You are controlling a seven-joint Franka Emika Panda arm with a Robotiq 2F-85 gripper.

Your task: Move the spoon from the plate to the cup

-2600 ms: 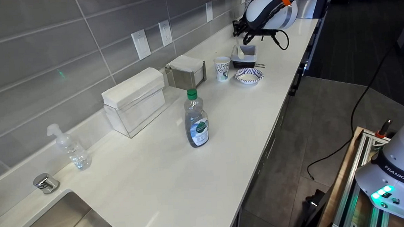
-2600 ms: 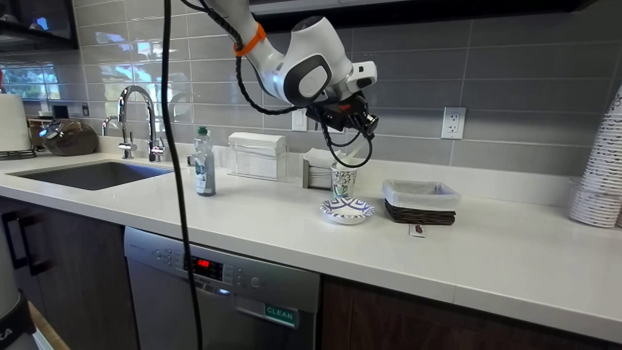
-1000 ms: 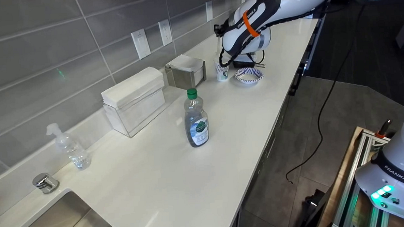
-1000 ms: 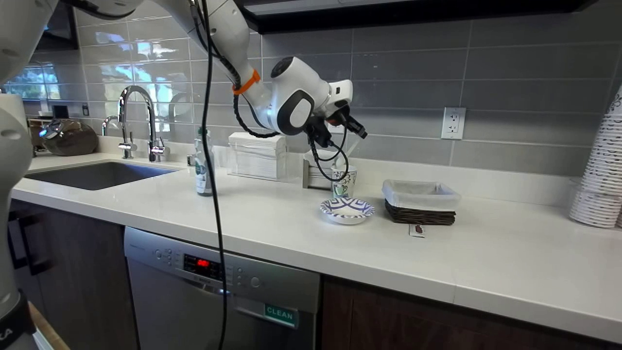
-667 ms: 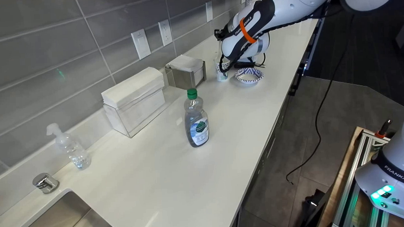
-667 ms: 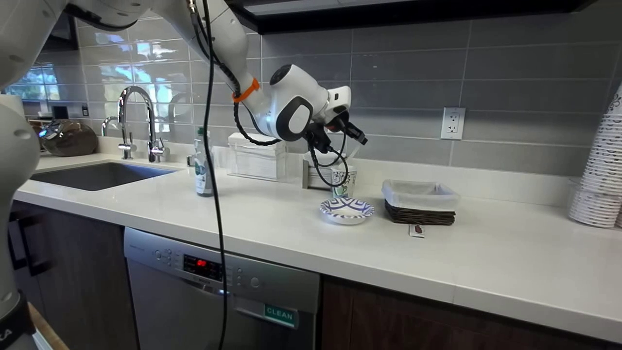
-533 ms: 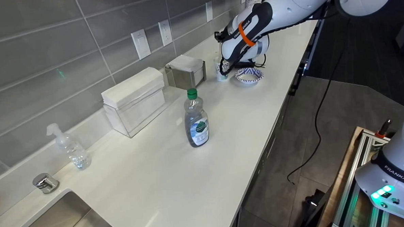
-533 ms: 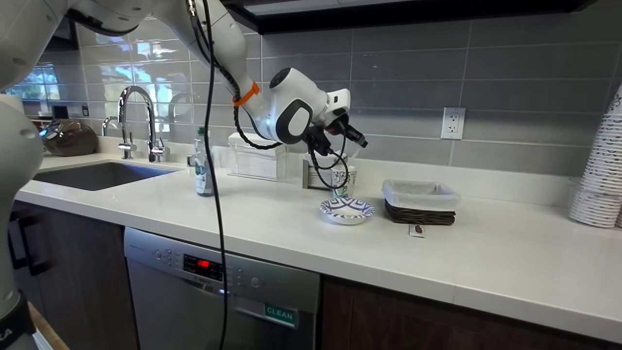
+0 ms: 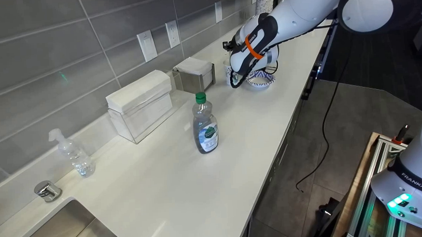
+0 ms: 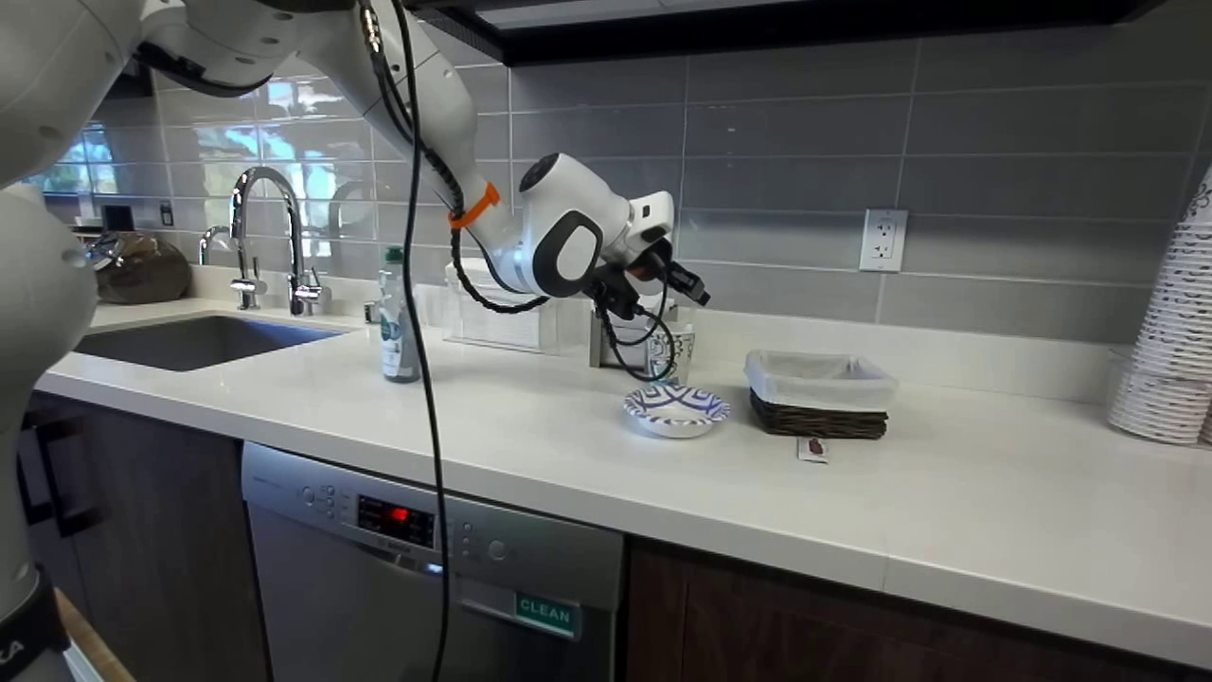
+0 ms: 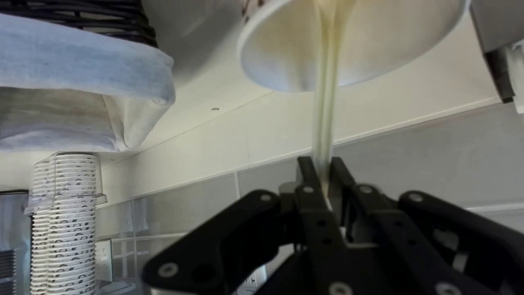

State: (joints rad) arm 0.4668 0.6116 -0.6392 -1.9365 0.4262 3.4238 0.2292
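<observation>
In the wrist view, my gripper (image 11: 323, 166) is shut on the handle of a pale translucent spoon (image 11: 326, 98). The spoon's far end reaches inside the white paper cup (image 11: 282, 57); its tip is out of frame. The cup has a dark pattern outside and stands upright in an exterior view (image 10: 680, 355), partly behind the arm's cable. My gripper (image 10: 699, 292) is above it there. The white plate with a blue pattern (image 10: 678, 409) sits in front of the cup and holds nothing visible. The plate also shows beside the arm in an exterior view (image 9: 261, 82).
A lined dark basket (image 10: 819, 388) stands beside the cup, with a small packet (image 10: 812, 450) in front. Napkin holders (image 9: 193, 78) and a soap bottle (image 9: 206, 129) stand along the counter. A tall cup stack (image 10: 1160, 350) is farther off. A loose cable (image 10: 428, 398) hangs from the arm.
My gripper has moved from over the basket side to above the cup, then lowered, carrying the spoon down into the cup. The cup and plate have not visibly moved.
</observation>
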